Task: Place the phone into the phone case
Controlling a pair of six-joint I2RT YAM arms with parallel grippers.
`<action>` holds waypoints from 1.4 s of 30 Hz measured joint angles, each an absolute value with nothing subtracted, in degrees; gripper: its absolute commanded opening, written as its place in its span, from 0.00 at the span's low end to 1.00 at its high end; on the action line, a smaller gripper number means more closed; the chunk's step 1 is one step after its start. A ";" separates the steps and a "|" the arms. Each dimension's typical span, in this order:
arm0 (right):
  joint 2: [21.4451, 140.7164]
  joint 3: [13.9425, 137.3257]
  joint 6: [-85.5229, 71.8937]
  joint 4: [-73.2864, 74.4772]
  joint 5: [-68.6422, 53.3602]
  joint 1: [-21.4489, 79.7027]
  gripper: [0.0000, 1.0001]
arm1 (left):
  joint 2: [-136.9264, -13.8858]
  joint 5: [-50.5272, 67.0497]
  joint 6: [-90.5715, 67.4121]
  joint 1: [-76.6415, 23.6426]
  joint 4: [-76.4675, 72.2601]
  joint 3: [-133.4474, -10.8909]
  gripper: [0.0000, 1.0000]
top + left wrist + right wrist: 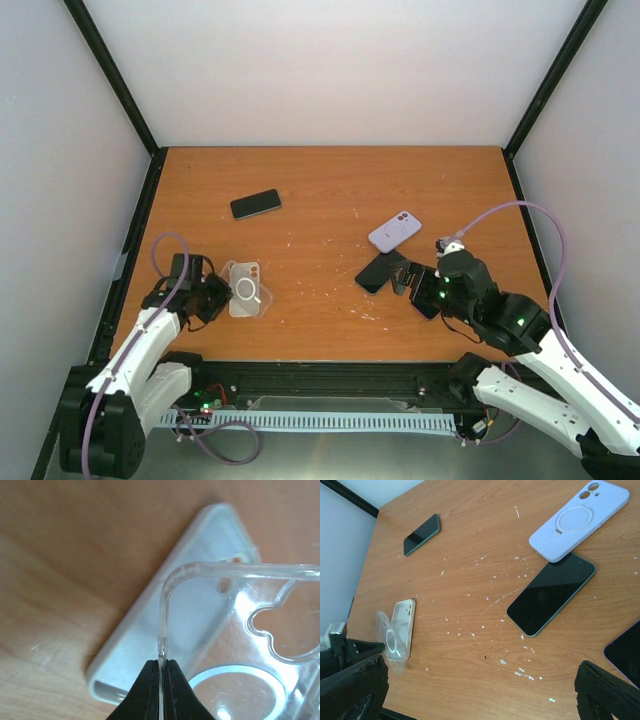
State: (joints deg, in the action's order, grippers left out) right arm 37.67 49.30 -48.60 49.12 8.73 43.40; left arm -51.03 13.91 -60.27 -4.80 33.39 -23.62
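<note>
My left gripper (161,667) is shut on the thin side wall of a clear phone case (260,645), which tilts up off the table with its camera cut-out showing. In the top view the left gripper (214,296) and the clear phone case (246,289) sit at the table's left front. A dark phone (551,594) lies face up mid-table, also seen from above as the phone (380,272). My right gripper (415,287) hovers beside it, open and empty (480,700).
A frosted white case (150,630) lies flat under the clear one. A lavender case (394,232) lies back side up behind the dark phone. Another phone (256,204) rests at the far left. A third phone (626,650) shows by my right finger. White flecks dot the wood.
</note>
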 measured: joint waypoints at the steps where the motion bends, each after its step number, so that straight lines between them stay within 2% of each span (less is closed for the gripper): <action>1: 37.85 48.99 -48.93 49.04 8.54 43.40 1.00 | -50.37 13.89 -59.44 -4.80 33.45 -24.43 0.00; 6: 40.58 48.47 -50.89 49.23 8.91 43.40 1.00 | -47.46 16.12 -54.30 -4.89 32.47 -27.83 0.00; 12: 45.78 48.49 -57.06 52.88 13.63 43.40 1.00 | -47.13 25.26 -47.81 -6.42 28.23 -28.05 0.00; 18: 51.09 48.49 -60.73 56.23 19.14 41.43 1.00 | -52.38 28.45 -45.10 -14.00 24.58 -28.27 0.00; 27: 57.95 45.91 -60.27 55.29 18.65 28.47 0.96 | -62.63 26.57 -45.60 -27.83 18.50 -30.61 0.00; 34: 65.23 43.77 -59.22 52.14 16.62 19.68 0.95 | -76.31 22.24 -45.69 -37.28 17.15 -37.19 0.01; 42: 71.66 41.34 -57.43 46.57 12.53 12.43 0.95 | -82.54 19.68 -47.07 -40.62 16.47 -38.35 0.05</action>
State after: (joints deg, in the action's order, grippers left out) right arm 71.66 41.34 -57.43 46.57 12.53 12.43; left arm -82.54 19.68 -47.07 -40.62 16.47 -38.35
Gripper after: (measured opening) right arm 0.950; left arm 0.033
